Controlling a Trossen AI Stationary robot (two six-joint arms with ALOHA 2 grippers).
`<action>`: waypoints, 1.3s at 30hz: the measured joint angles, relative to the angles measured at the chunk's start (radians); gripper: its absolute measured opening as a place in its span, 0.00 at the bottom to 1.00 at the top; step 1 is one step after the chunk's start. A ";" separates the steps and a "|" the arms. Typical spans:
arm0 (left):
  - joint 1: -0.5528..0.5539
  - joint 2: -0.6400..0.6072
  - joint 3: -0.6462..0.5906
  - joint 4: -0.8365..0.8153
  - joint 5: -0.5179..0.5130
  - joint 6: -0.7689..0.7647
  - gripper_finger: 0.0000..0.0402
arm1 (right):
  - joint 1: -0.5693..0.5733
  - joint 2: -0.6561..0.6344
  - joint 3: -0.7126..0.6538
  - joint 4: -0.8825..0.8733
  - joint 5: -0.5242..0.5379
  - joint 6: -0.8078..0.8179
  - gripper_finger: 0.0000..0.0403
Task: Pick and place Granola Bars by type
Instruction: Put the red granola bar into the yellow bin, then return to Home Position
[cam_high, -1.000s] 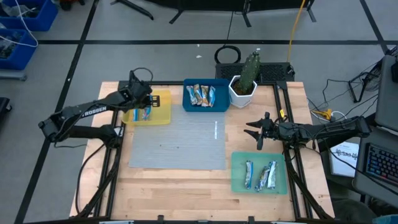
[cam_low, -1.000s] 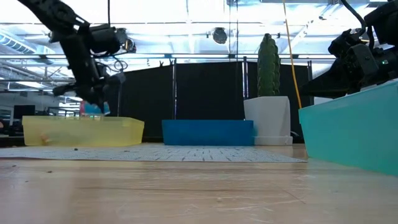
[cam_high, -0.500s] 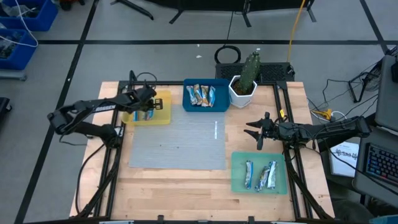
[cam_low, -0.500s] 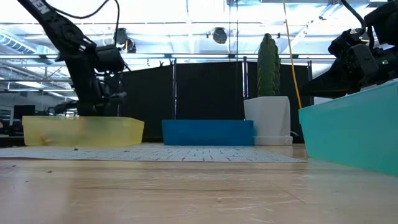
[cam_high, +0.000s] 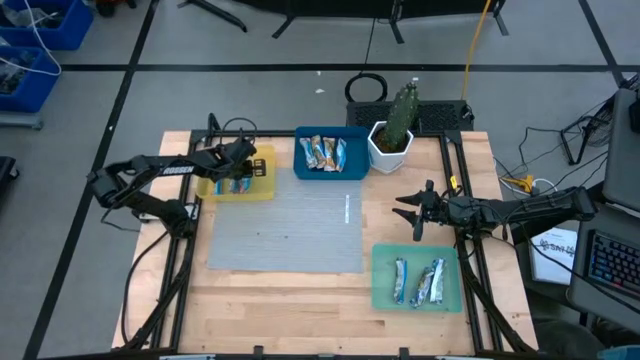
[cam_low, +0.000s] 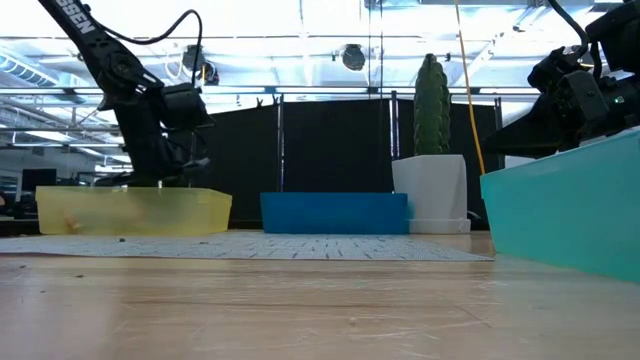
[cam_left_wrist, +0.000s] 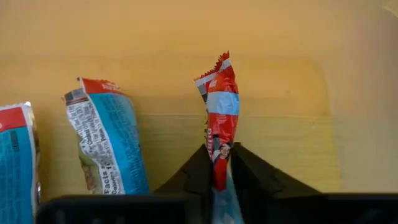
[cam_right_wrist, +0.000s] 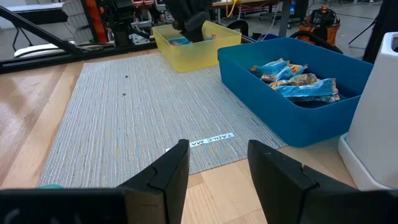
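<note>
My left gripper (cam_left_wrist: 221, 177) is down inside the yellow tray (cam_high: 264, 181), shut on a granola bar (cam_left_wrist: 221, 112) in a red and blue wrapper. Two blue-wrapped bars (cam_left_wrist: 106, 140) lie flat on the tray floor beside it. In the low view the tray wall (cam_low: 130, 212) hides the fingertips. More bars lie in the blue tray (cam_high: 301, 170) and in the green tray (cam_high: 382, 298). At the table's right side my right gripper (cam_right_wrist: 217, 155) hovers open over the bare wood beside the grey mat, with nothing between its fingers. My left gripper pinches the near end of the red and blue bar (cam_left_wrist: 219, 163) between its two fingers. It comes from above, slanting down, and the fingers lie along the bar. The bar stands on edge and sticks out past the fingertips over the tray floor. Whether it rests there I cannot tell.
A white pot with a cactus (cam_high: 392, 138) stands at the far edge, right of the blue tray. The grey mat (cam_high: 285, 230) covers the table's middle. Dark frame rails run along the table's left and right sides.
My left gripper has gone down with the bar, from above the yellow tray's rim into the tray, tipping a little steeper. The bar, lifted clear a second ago, is now low over the tray floor beside the other two bars.
</note>
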 joint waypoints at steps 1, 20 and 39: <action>0.000 0.000 0.000 0.005 0.000 0.000 0.17 | 0.000 0.000 0.000 0.000 0.000 0.000 0.39; -0.003 -0.130 0.045 -0.009 0.052 0.144 0.75 | 0.000 0.000 0.000 0.000 0.000 0.000 0.39; -0.205 -0.362 0.369 -0.189 0.340 0.583 0.83 | 0.000 0.000 0.000 0.000 0.000 0.000 0.39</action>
